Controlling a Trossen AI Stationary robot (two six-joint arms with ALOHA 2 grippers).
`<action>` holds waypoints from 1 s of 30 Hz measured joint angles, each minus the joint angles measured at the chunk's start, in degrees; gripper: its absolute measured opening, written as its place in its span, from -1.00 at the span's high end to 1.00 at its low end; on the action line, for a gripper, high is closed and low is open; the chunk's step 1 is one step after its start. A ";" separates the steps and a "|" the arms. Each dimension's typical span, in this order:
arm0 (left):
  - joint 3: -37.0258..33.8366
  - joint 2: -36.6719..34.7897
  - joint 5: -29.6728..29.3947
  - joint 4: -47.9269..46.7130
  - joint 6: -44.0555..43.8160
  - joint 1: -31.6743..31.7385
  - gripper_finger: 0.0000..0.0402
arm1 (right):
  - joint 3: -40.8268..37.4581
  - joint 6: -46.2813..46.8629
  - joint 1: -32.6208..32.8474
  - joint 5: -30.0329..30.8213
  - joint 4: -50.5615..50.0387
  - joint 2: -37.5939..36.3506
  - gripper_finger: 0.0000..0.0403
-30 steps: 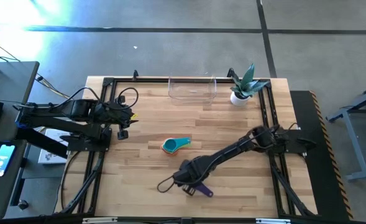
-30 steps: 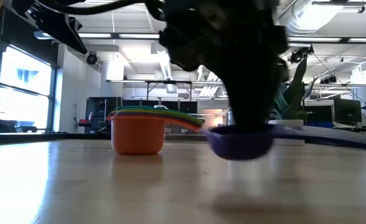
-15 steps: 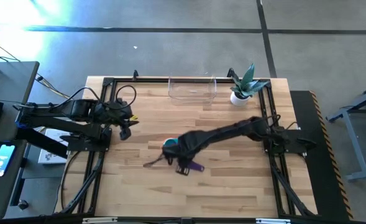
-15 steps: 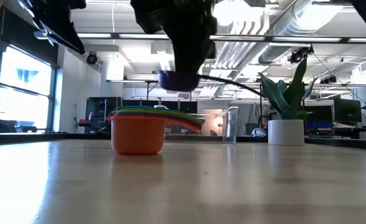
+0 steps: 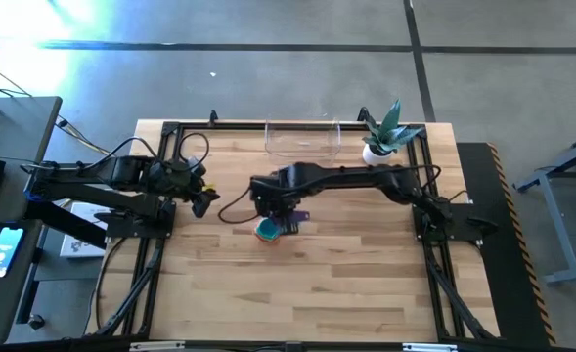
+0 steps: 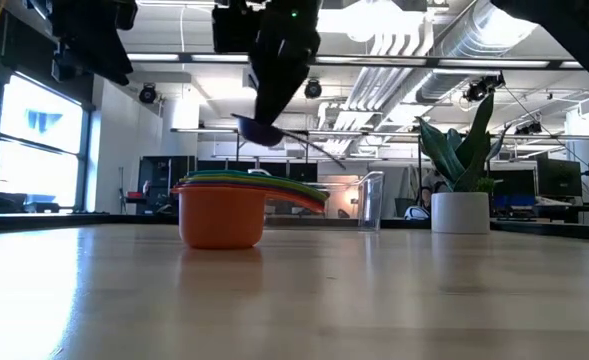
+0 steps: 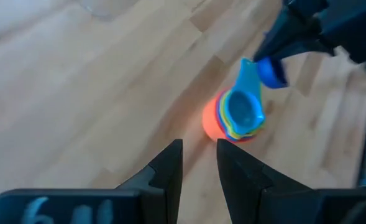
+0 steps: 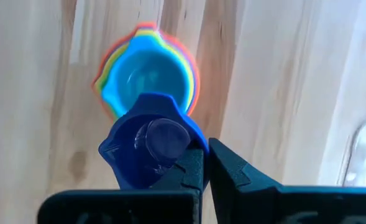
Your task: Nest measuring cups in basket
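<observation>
Purple cup (image 8: 148, 149): pinched by the right gripper (image 5: 280, 207), hanging above the stack (image 5: 270, 229) at table centre, lined up to drop in.
Basket (image 5: 302, 139): 12 o'clock edge, awaiting the nested set.
Left gripper (image 7: 199, 163): parted, empty, parked at 9 o'clock.

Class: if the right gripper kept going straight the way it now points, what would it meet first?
Probably the nested cup stack: the right gripper, shut on the purple cup, points down over it.

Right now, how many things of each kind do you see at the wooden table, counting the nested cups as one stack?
Stack of nested coloured plastic measuring cups, orange outermost: 1
Single purple plastic measuring cup, lifted above the stack: 1
Clear rectangular plastic basket: 1
Small white pot with a green plant: 1
Total: 4
</observation>
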 joint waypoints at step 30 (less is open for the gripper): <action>0.00 -0.02 6.84 0.00 -10.65 0.00 0.55 | -0.07 -9.42 0.18 -2.84 7.95 4.00 1.00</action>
